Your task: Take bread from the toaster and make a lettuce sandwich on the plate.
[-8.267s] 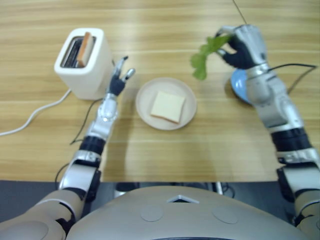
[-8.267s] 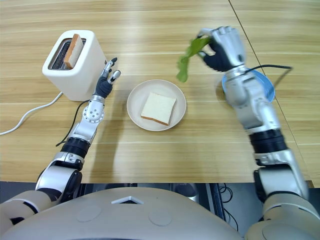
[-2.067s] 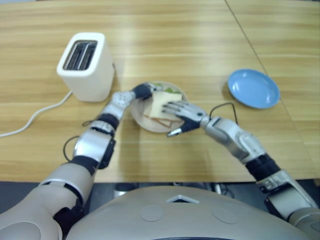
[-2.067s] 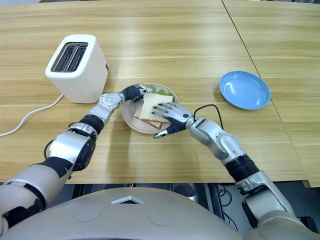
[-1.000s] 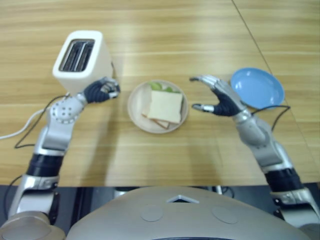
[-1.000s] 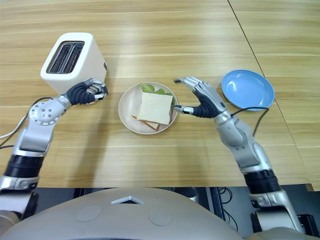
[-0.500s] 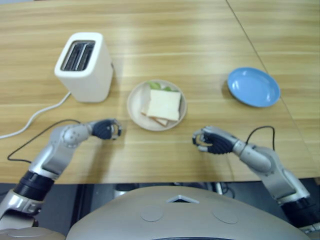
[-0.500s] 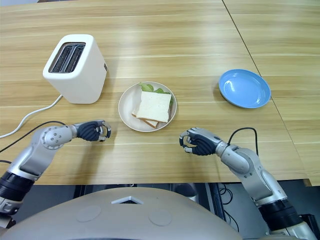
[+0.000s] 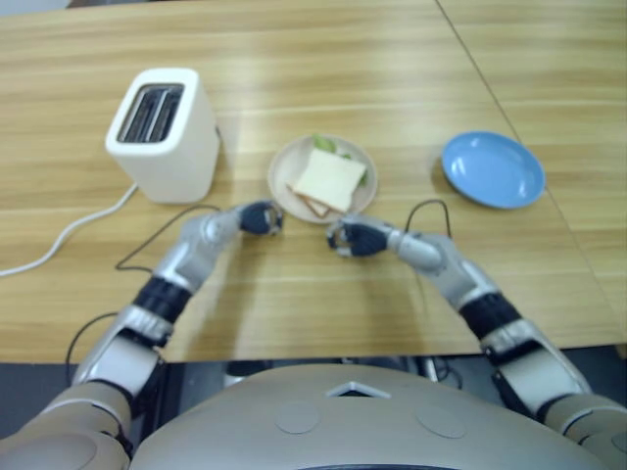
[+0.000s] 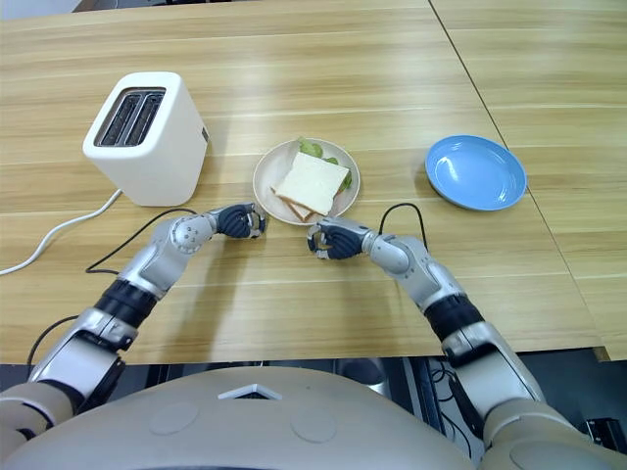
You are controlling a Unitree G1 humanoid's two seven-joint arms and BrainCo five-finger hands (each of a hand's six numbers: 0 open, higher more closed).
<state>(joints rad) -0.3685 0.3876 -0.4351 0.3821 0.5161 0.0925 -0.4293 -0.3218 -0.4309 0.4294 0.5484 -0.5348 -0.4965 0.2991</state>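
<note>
A sandwich [image 10: 313, 184] of two bread slices with green lettuce [image 10: 312, 149] poking out at the back lies on the beige plate [image 10: 271, 177]. The white toaster [image 10: 146, 137] stands to the left, both slots empty. My left hand [image 10: 238, 221] rests on the table just front-left of the plate, fingers curled, holding nothing. My right hand [image 10: 333, 240] sits just in front of the plate, also curled into a fist with nothing in it.
An empty blue plate [image 10: 474, 171] lies at the right. The toaster's white cord [image 10: 49, 240] trails off to the left across the table. Black cables [image 10: 394, 211] run along both arms.
Both fists have moved inward and forward to the plate's near edge. The plate has shifted a little, so it appears higher.
</note>
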